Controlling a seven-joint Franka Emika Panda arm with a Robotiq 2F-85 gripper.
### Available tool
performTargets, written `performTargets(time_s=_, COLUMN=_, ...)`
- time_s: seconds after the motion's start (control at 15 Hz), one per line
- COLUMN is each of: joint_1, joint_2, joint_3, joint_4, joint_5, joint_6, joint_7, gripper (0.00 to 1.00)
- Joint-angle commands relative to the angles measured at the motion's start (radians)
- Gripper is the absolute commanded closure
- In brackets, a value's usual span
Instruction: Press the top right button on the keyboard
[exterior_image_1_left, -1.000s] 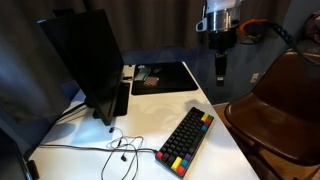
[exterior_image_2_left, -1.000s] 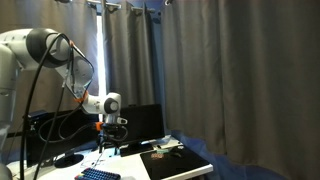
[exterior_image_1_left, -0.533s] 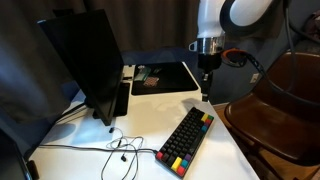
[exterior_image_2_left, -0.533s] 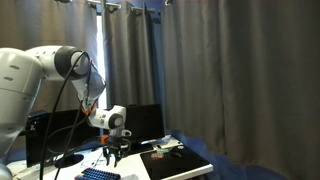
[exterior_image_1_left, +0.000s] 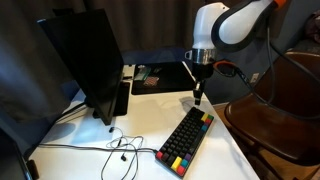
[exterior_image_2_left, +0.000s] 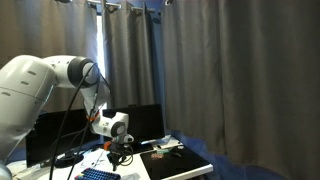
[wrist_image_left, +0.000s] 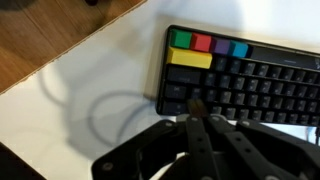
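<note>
The keyboard (exterior_image_1_left: 185, 138) is black, with red, yellow, green and blue keycaps at its ends, and lies slantwise on the white table (exterior_image_1_left: 140, 125). My gripper (exterior_image_1_left: 197, 98) hangs just above its far end, fingers pressed together and holding nothing. In the wrist view the shut gripper (wrist_image_left: 197, 115) points at the dark keys of the keyboard (wrist_image_left: 255, 85) just below a row of green, red, purple and teal caps and a yellow bar. In an exterior view the gripper (exterior_image_2_left: 120, 158) hovers a little above the keyboard (exterior_image_2_left: 95, 174). Contact with a key cannot be made out.
A black monitor (exterior_image_1_left: 85, 65) stands on the table, a flat black mat (exterior_image_1_left: 165, 76) lies behind the keyboard, and loose cables (exterior_image_1_left: 120, 150) trail in front. A brown chair (exterior_image_1_left: 275, 110) stands close to the table edge beside the arm.
The arm has come down and towards the keyboard's far end, and the jaws have gone from open to shut.
</note>
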Motion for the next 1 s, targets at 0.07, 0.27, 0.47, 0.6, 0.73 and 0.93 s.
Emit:
performTargets(time_s=0.07, joint_1=0.001, joint_2=0.055, joint_3=-0.001, joint_4=0.034, joint_5=0.004, joint_6=0.055, joint_7=0.003, gripper=1.0)
performTargets(time_s=0.27, joint_1=0.002, joint_2=0.079, joint_3=-0.005, joint_4=0.043, joint_5=-0.001, joint_6=0.082, joint_7=0.003, gripper=1.0)
performTargets(time_s=0.47, joint_1=0.003, joint_2=0.103, joint_3=-0.008, joint_4=0.055, joint_5=-0.004, joint_6=0.099, joint_7=0.004, gripper=1.0)
performTargets(time_s=0.6, joint_1=0.003, joint_2=0.121, joint_3=-0.011, joint_4=0.065, joint_5=-0.007, joint_6=0.102, joint_7=0.003, gripper=1.0)
performTargets(time_s=0.73, joint_1=0.003, joint_2=0.137, joint_3=-0.014, joint_4=0.074, joint_5=-0.008, joint_6=0.102, joint_7=0.004, gripper=1.0)
performTargets(time_s=0.93, joint_1=0.003, joint_2=0.139, joint_3=-0.016, joint_4=0.082, joint_5=-0.008, joint_6=0.099, joint_7=0.007, gripper=1.0)
